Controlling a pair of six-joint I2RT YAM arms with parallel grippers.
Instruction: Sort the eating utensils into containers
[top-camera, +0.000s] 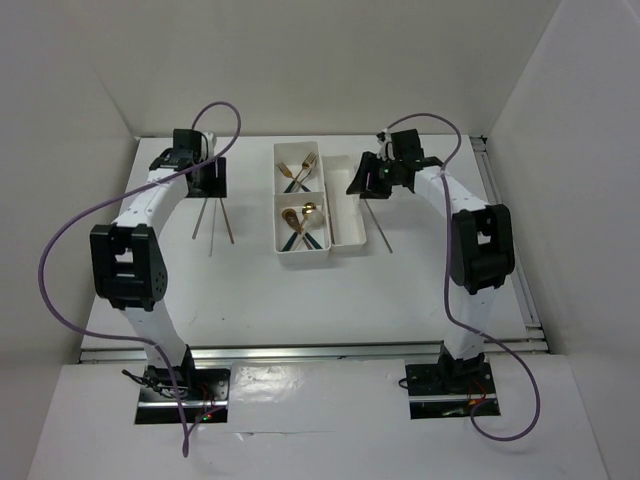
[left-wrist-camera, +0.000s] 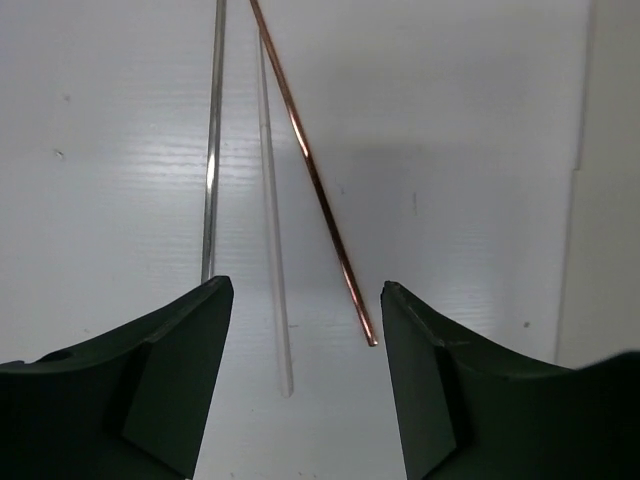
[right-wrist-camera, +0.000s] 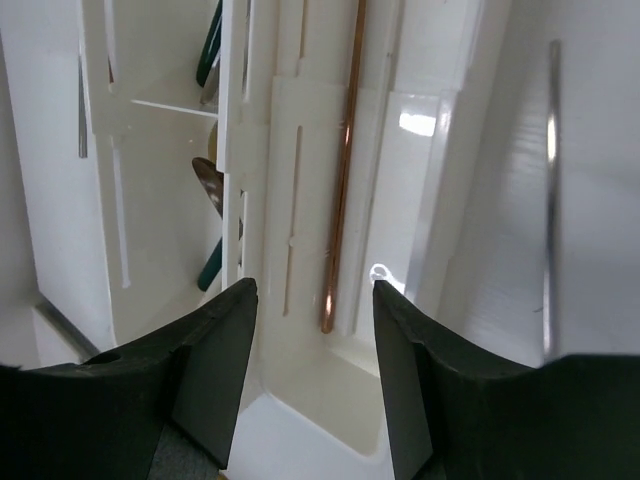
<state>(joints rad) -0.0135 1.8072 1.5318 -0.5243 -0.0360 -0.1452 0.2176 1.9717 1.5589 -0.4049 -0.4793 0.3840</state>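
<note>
The white tray (top-camera: 304, 256) stands mid-table. Its far square bin holds gold forks (top-camera: 298, 168) and its near square bin holds spoons (top-camera: 303, 222) with teal handles. In the right wrist view a brown chopstick (right-wrist-camera: 343, 180) lies in the long narrow bin (right-wrist-camera: 300, 150), and a silvery chopstick (right-wrist-camera: 549, 190) lies on the table right of the tray (top-camera: 378, 228). My right gripper (right-wrist-camera: 314, 285) is open and empty over the long bin's end (top-camera: 372, 180). My left gripper (left-wrist-camera: 306, 285) is open and empty above a silvery chopstick (left-wrist-camera: 211, 150) and a brown chopstick (left-wrist-camera: 315, 180), which lie left of the tray (top-camera: 214, 220).
White walls enclose the table on the left, back and right. A metal rail (top-camera: 510, 240) runs along the table's right edge. Purple cables (top-camera: 60, 250) loop from both arms. A brown spoon head (right-wrist-camera: 208, 185) and a teal handle (right-wrist-camera: 210, 270) show in the near bin.
</note>
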